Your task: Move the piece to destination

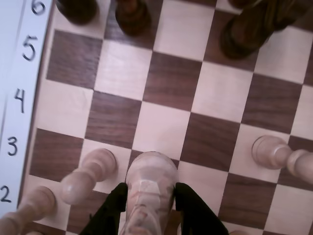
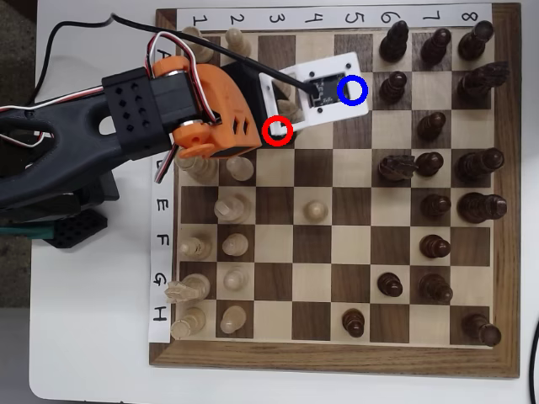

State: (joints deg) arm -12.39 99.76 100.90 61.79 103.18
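Note:
In the wrist view the piece (image 1: 149, 188), a light tan wooden knight-like shape, stands at the bottom centre of the board. My gripper (image 1: 150, 196) is shut on it, one black finger (image 1: 115, 205) pressing its left side and the other its right. In the overhead view the orange and black arm (image 2: 194, 105) and the white wrist camera mount (image 2: 316, 88) cover both gripper and piece. The destination, a blue ring (image 2: 352, 90), sits at the mount's right edge in column 5. A red ring (image 2: 277, 130) lies under the arm's tip in column 3.
Pale pawns (image 1: 90, 174) (image 1: 29, 208) crowd the piece's left and another (image 1: 269, 152) stands to its right. Dark pieces (image 1: 249, 29) (image 1: 132, 14) line the far edge. Overhead, dark pieces (image 2: 393, 86) stand just right of the blue ring.

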